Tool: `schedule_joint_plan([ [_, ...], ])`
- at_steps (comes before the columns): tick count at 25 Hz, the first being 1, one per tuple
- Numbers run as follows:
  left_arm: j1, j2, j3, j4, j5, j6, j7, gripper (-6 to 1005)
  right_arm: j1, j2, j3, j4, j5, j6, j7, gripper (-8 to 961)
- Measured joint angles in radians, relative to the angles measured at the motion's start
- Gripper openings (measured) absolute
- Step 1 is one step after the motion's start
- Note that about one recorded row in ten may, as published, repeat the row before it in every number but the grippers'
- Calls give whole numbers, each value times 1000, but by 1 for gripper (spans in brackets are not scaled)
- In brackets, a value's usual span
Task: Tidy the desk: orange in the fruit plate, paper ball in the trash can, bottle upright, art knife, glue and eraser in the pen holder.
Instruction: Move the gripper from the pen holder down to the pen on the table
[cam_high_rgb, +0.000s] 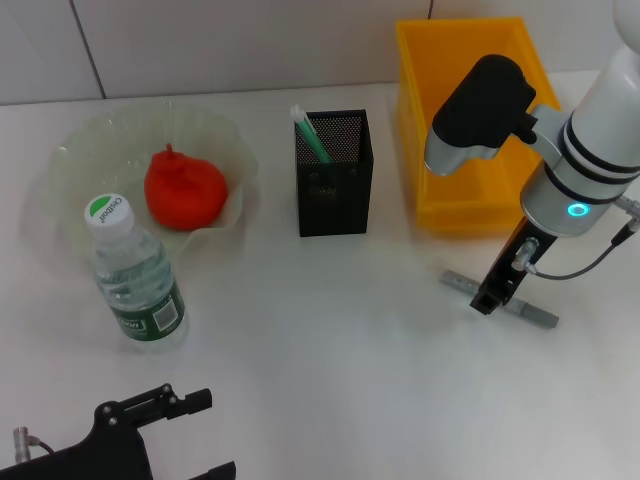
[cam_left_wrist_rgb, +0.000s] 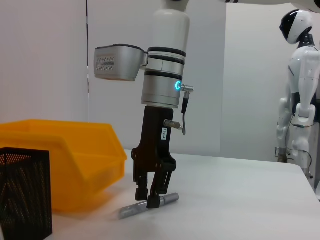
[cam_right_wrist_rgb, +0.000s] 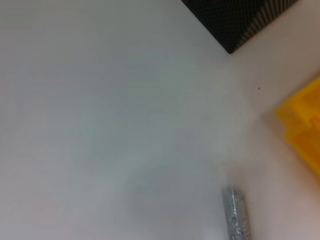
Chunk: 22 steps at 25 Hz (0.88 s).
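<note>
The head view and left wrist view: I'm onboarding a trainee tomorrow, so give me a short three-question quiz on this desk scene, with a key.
1. True or false: the bottle is lying on its side.
2. Which item is the right gripper down on? A) art knife B) the orange C) pen holder
3. Fill in: the orange sits in the ____.

Key
1. False: it stands upright, cap on top, in front of the fruit plate.
2. A: the fingers straddle the grey art knife on the table, in front of the yellow bin.
3. Fruit plate.

The left gripper is parked at the near edge.
</note>
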<state>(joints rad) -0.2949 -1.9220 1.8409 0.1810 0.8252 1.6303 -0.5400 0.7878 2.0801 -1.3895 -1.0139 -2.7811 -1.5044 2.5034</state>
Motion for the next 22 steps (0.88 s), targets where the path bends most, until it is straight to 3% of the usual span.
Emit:
schedule_joint_plan([
  [22,9,-3,4,0,0,2,0,689,-2,3,-38,8,-26,12,-2,332],
])
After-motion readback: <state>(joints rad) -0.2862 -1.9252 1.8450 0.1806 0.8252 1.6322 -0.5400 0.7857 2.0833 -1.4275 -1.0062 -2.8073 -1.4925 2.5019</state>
